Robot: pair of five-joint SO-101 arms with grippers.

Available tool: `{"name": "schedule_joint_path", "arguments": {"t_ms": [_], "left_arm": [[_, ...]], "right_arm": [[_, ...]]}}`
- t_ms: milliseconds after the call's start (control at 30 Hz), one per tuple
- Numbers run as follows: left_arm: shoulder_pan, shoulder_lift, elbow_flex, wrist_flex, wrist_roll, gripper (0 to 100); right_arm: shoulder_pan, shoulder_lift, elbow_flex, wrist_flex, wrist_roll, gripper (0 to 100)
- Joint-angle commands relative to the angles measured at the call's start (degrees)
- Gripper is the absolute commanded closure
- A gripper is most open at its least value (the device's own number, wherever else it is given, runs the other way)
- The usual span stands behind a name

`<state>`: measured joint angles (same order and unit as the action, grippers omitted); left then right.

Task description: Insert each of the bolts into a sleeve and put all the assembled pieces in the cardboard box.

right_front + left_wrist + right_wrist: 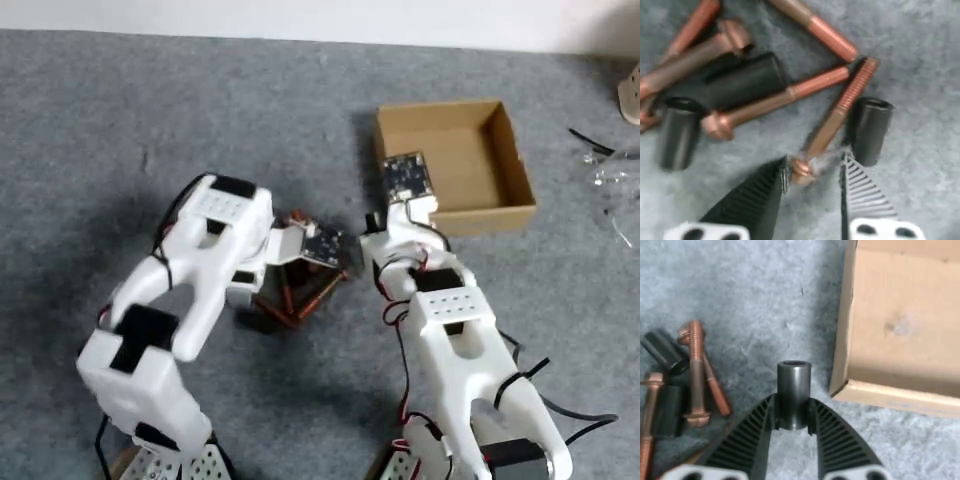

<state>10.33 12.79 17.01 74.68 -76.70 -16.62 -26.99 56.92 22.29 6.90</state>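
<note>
Clamping sleeve (793, 382) in right pincer (792, 405); left pincer (815, 162) straddling bolt (831, 119).

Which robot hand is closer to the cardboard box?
Right. The right gripper, shut on a black sleeve, sits just beside the cardboard box, at its near corner. The left gripper is farther off, open over the pile of copper bolts.
</note>
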Motion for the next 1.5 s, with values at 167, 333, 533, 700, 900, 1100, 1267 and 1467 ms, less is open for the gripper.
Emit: {"name": "schedule_joint_path", "arguments": {"t_ms": [167,333,533,700,900,1100,1267,1467], "left_arm": [[-3.30,1.10,-3.38,3.25,-12.84,83],[-3.56,6.20,-3.38,0.53,-12.31,83],[-3.12,9.54,-5.49,-0.26,-7.47,83],[-3.21,9.54,-5.58,-0.26,-7.30,83],[-3.21,9.71,-5.67,-0.26,-7.30,100],[-3.38,9.71,-5.41,-0.26,-7.21,99],[-3.56,9.45,-5.32,-0.26,-7.21,99],[-6.29,6.11,-10.51,7.12,-7.47,99]], "right_arm": [[0.75,-1.80,-0.22,-1.89,-0.53,99.5],[0.75,-1.80,-0.22,-1.89,-0.53,99.5],[0.75,-1.80,-0.22,-1.89,-0.53,99.5],[0.75,-1.80,-0.22,-1.89,-0.53,99.5],[0.75,-1.80,-0.22,-1.89,-0.53,99.5],[0.75,-1.80,-0.22,-1.89,-0.44,99.5],[0.75,-1.80,-0.22,-1.98,-0.44,99.5],[0.75,-1.71,-0.13,-6.29,-0.44,99.5]]}}
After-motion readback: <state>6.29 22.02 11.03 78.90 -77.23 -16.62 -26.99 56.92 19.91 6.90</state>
